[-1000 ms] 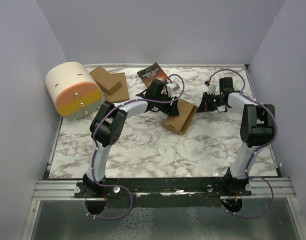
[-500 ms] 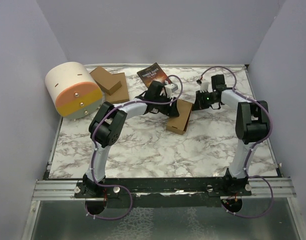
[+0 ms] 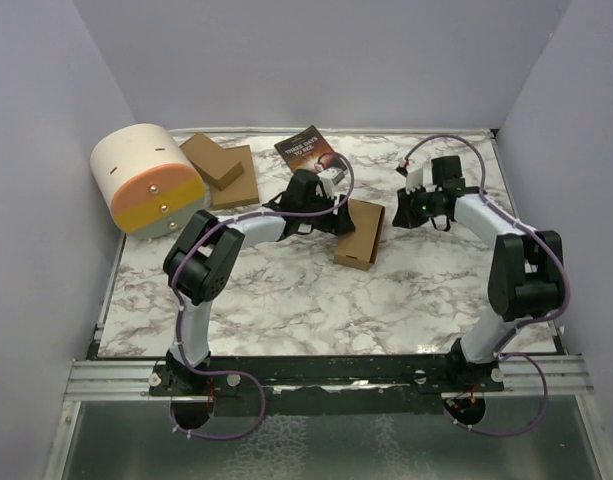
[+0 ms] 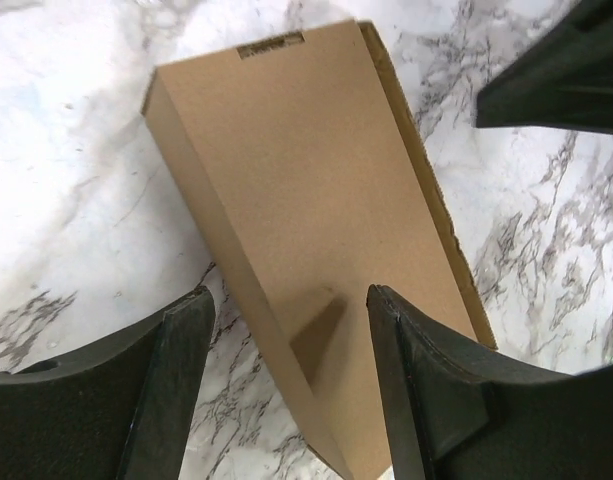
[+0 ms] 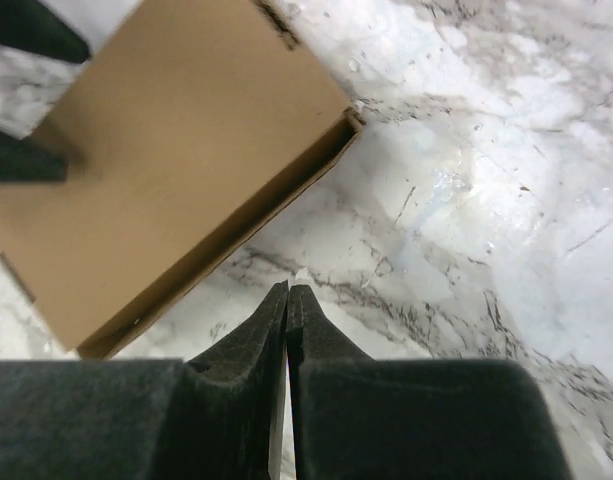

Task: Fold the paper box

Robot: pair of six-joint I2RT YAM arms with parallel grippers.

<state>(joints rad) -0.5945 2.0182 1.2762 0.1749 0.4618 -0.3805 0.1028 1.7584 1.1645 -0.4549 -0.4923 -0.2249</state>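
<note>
We find the paper box (image 3: 358,233) at mid-depth on the marbled counter (image 3: 286,300), slightly right of centre. It lies on a broad face, formed into a low brick-shaped carton. The left gripper (image 4: 286,312) hangs over its far end with the jaws spread. One corner of the box shows between the fingers (image 4: 181,340); we cannot tell whether they touch it. The right gripper (image 5: 287,292) is pressed together, holding nothing, low over the counter just beside the box's right edge. Farther back lie a cream-and-orange drum (image 3: 146,182), a stack of flat cardboard (image 3: 226,172) and a dark-covered book (image 3: 306,148).
</note>
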